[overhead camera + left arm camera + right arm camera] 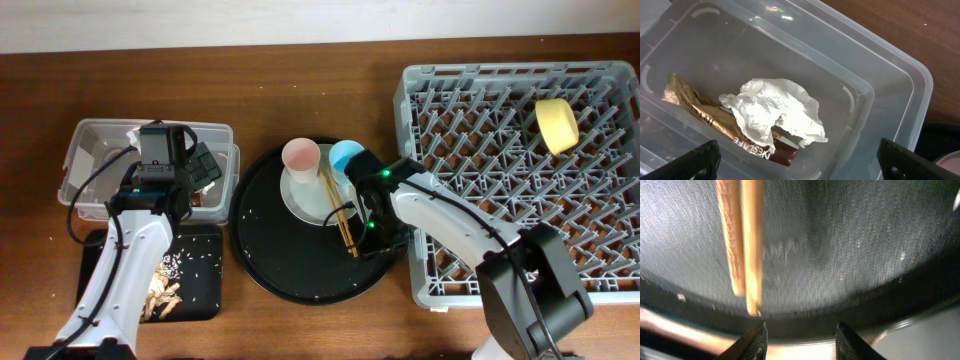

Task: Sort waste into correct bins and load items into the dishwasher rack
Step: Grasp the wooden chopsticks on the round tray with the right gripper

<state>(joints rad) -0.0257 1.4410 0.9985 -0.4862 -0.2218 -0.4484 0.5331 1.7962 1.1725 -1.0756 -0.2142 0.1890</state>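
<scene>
Take the large round black tray [290, 265] in the middle of the desk as the marker. On its far half sits a pale round plate [300, 205], with a pink cup [301, 156] and a light blue cup [347, 155] at the plate's far edge. A pair of wooden chopsticks [340, 220] slopes off the plate onto the tray's bare floor. The right hand [802, 339] hangs low over the tray's rim on the rack side, fingers parted and pinching nothing. The chopstick tips lie just ahead of one finger, not between the two, so I judge it is lining up to take them by their ends (thin sticks lying flat leave little room beneath).

Left of the round tray stands a clear rectangular plastic box [890, 95] holding a brown coffee packet with white lettering [700, 117] and, partly over it, a crumpled white paper napkin [775, 112]: dry rubbish, it seems, kept apart from wet. The left hand [810, 167] hovers above this box, fingers spread wide, empty. Left of the round tray and nearer the robot, a shallow black rectangular tray [205, 300] carries brownish food scraps [165, 293] and loose rice grains [190, 262]. Right of the round tray is the large square grey plastic rack [600, 200], with only a small yellow bowl [556, 125] in its far part; cups, plate and chopsticks are not yet loaded.
</scene>
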